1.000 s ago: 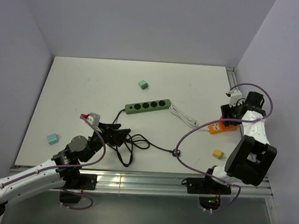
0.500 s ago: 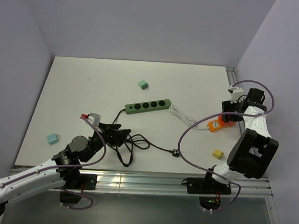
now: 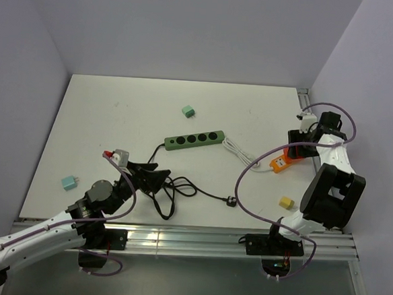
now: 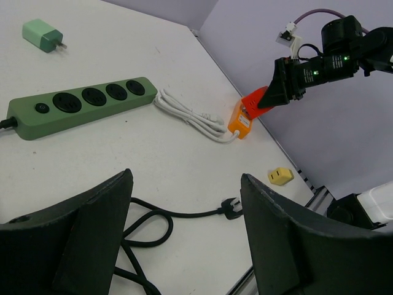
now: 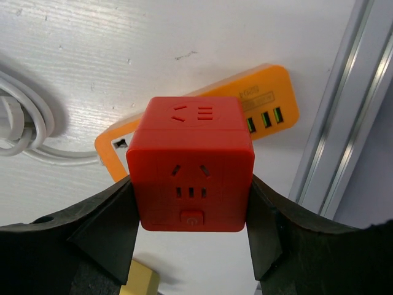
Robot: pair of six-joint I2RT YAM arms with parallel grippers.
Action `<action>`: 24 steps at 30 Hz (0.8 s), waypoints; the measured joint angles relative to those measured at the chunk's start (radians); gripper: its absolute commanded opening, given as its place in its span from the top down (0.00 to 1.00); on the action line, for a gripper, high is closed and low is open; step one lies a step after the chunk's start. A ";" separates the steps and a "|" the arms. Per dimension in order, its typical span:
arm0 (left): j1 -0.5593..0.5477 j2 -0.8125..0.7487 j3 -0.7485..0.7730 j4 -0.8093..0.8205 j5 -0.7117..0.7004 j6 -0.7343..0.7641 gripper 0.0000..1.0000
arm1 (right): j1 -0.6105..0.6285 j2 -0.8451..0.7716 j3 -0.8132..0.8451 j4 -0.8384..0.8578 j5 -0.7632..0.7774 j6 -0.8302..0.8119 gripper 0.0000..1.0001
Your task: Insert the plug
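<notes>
Red plastic, a cube-shaped socket adapter (image 5: 190, 163), is clamped between the fingers of the right gripper (image 5: 190, 184) and held above the orange power strip (image 5: 270, 86) near the right edge of the table (image 3: 118, 115). The grip on opposite flat faces is judged to keep it level. The left gripper (image 4: 184, 178) is held with jaws apart and empty over the coiled black cable (image 4: 144, 224), presumably parked idle. The black plug (image 4: 232, 209) lies loose, well apart from the green power strip (image 4: 80, 104), whose sockets are unoccupied.
</notes>
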 measured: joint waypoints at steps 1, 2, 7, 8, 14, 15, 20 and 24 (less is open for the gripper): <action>0.000 -0.003 0.000 -0.002 -0.002 0.000 0.24 | 0.005 0.005 0.000 -0.001 0.003 0.000 1.00; 0.000 -0.005 0.000 -0.003 -0.004 0.000 0.24 | 0.011 0.006 0.000 -0.003 0.010 0.000 1.00; 0.000 -0.005 -0.005 -0.006 -0.006 0.000 0.23 | 0.044 -0.004 -0.007 0.002 0.059 0.006 1.00; 0.000 -0.005 -0.006 -0.007 -0.006 0.000 0.24 | 0.047 -0.009 -0.013 0.006 0.066 0.009 1.00; 0.000 -0.005 -0.006 -0.014 -0.006 0.000 0.24 | 0.052 -0.040 -0.026 -0.018 0.090 0.026 1.00; 0.000 -0.005 -0.006 -0.014 -0.006 0.000 0.24 | 0.052 -0.040 -0.019 -0.031 0.093 0.029 1.00; 0.000 -0.002 -0.007 -0.013 -0.006 -0.001 0.24 | 0.056 -0.044 0.002 -0.052 0.104 0.046 1.00; 0.000 0.007 -0.008 -0.013 -0.006 -0.001 0.24 | 0.057 -0.064 0.005 -0.056 0.108 0.068 1.00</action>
